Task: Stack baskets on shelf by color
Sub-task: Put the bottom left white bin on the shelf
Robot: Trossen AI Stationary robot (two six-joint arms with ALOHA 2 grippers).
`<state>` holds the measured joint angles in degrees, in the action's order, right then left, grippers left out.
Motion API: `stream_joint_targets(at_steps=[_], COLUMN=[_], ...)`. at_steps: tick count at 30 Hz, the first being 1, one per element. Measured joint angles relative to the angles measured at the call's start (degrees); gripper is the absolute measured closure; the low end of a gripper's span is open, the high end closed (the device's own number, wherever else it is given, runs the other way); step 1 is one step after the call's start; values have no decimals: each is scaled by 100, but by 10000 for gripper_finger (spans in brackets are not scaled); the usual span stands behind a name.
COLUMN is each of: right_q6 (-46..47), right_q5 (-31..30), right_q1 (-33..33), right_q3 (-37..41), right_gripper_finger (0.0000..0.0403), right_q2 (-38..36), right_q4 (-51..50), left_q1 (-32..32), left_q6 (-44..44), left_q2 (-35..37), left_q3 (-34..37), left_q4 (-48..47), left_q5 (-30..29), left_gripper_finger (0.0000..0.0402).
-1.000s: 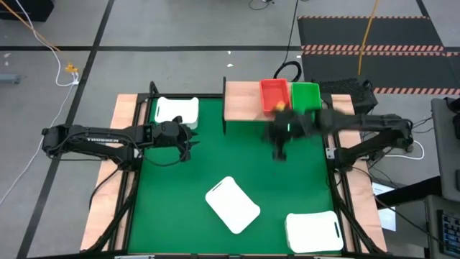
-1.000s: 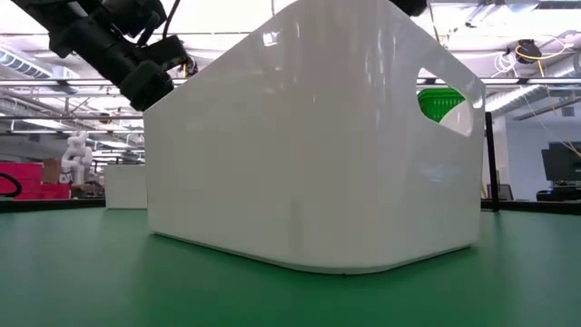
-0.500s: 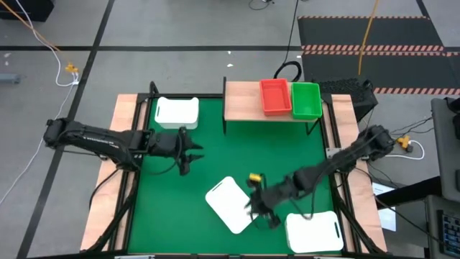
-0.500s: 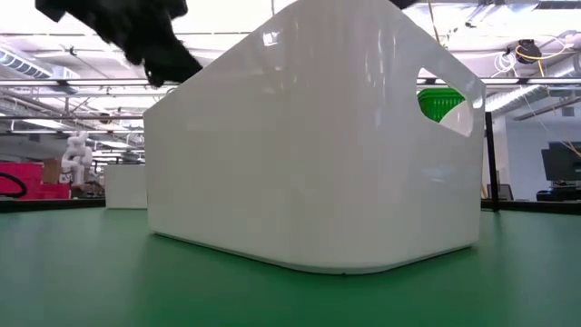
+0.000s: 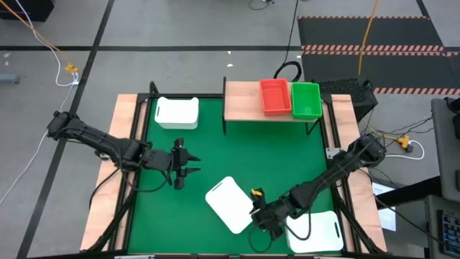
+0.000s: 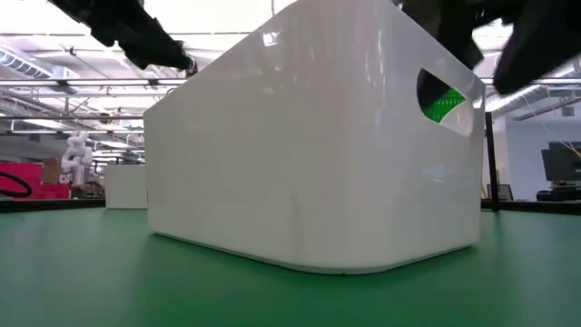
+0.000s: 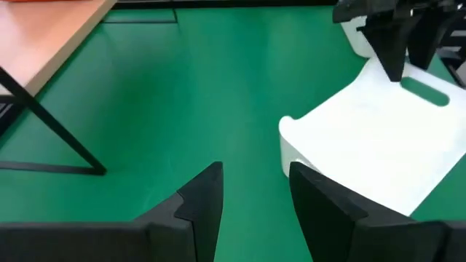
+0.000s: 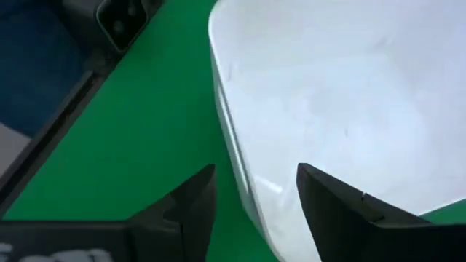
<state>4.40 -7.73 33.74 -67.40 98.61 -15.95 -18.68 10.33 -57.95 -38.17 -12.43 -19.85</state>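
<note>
A white basket stands upright on the green table near its middle front; it fills the low view. My right gripper is open at this basket's right edge, one finger over its open inside and one over the table. My left gripper is open and empty above the table, left of that basket. An orange-red basket and a green basket sit side by side on the wooden shelf. Two more white baskets stand at the far left and near right.
The shelf's thin black leg stands on the table at the far side. The shelf's left part is bare wood. Open green surface lies between the shelf and the middle white basket. The table's black frame runs close to my right gripper.
My right gripper has gone from the shelf toward the table's near edge and down to the middle white basket's right edge. My left gripper has moved a little toward the near edge. The baskets have stayed where they were.
</note>
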Motion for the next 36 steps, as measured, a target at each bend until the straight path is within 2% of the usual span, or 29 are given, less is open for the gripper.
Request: stream_joint_targets(at_steps=[6,12,17,23,26,29,30,33,36], right_q6=[7,-195,-1007,-2178,-2943,-3420,-3483,-3426,-3391], right_q5=[596,813,865,791,369,-56,36,848,1046], right_q1=[-115,-252,-556,-1307,-1781,-2628,-3004,-4121,-4967], right_q3=[1,-1,5,-138,-150,-165,-165,-165,-283], right_gripper_finger=[268,387,398,400,401,401,401,402,402], right_q2=[171,143,-417,-1873,-2611,-3055,-3076,-2881,-2433], right_q4=[106,73,416,691,814,824,839,934,643], left_q1=[1,1,30,292,524,862,995,1479,1966], left_q6=[36,182,59,-282,-561,-856,-934,-1042,-1217], left_q2=[0,0,0,0,0,0,0,0,0], left_q3=[4,4,4,4,4,4,4,4,4], left_q4=[-210,-203,-200,-268,-274,-258,-229,4,195], left_q5=[-88,-125,-157,-289,-326,-333,-333,-332,-314], left_gripper_finger=[243,243,243,243,243,243,243,243,243])
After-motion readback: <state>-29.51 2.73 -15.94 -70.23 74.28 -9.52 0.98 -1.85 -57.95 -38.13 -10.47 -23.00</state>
